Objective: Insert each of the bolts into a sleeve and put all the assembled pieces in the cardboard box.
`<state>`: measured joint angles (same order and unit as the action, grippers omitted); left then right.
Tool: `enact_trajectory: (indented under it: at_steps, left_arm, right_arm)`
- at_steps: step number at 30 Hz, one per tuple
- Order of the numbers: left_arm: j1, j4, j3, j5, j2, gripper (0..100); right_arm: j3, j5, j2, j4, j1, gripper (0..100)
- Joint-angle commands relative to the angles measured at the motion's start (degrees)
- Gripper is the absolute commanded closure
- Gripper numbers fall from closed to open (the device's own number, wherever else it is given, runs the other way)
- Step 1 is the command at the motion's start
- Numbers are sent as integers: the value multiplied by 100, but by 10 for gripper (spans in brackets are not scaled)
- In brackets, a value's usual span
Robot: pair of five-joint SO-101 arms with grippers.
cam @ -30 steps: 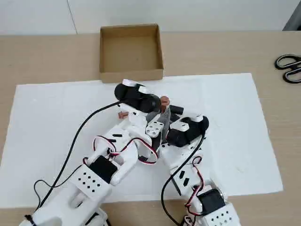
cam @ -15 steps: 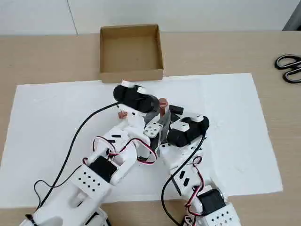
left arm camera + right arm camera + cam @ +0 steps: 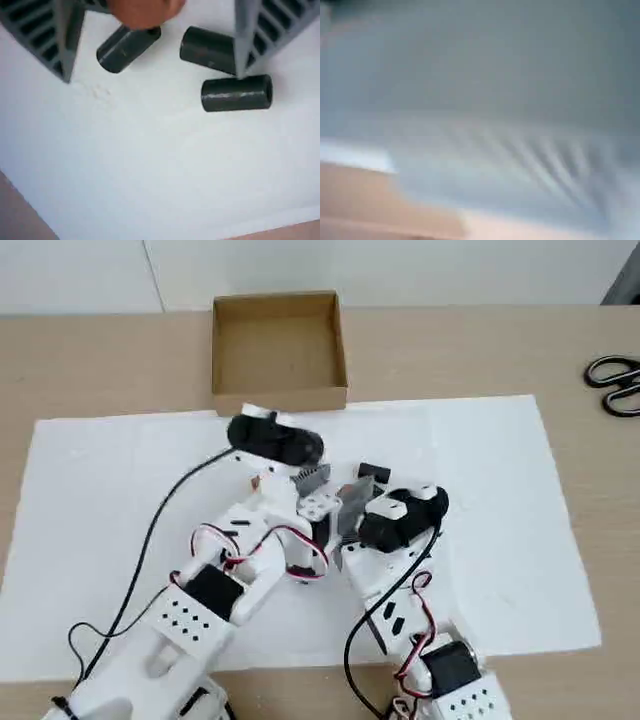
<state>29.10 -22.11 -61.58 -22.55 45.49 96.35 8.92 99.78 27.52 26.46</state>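
In the left wrist view my left gripper (image 3: 152,75) hangs open over the white sheet, its grey ribbed fingers (image 3: 62,40) far apart. Three black sleeves lie below it: one (image 3: 127,45) near one finger, one (image 3: 207,47) by the other finger, one (image 3: 236,92) just beyond. A blurred copper bolt (image 3: 145,10) shows close to the camera between the finger bases; I cannot tell what holds it. In the high view the left gripper (image 3: 312,478) and the right gripper (image 3: 348,512) crowd together beside a black sleeve (image 3: 372,473). The cardboard box (image 3: 280,398) stands empty behind them.
A white paper sheet (image 3: 100,490) covers the table's middle. Scissors (image 3: 612,380) lie at the far right edge. The right wrist view is blurred, with a grey ribbed surface (image 3: 520,150) pressed close to the camera.
The left arm's head has swung left and toward the box. The upright copper bolt seen between the two grippers earlier is now hidden in the high view.
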Motion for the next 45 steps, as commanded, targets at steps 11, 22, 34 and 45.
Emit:
enact_trajectory:
  at_steps: [11,22,34,45]
  left_arm:
    - [-1046,-1662,1807,-202,53,794]
    - [-1503,-2479,1789,-343,26,794]
    - [-1591,-2787,1798,-334,44,795]
    - [-2075,-2787,1789,-325,9,795]
  right_arm:
    - [-97,-360,110,-207,-585,995]
    - [-3077,-440,-2765,-277,-769,995]
    - [-7270,-431,-8171,-611,-1332,995]
    - [-12105,-440,-12593,4,-1209,995]
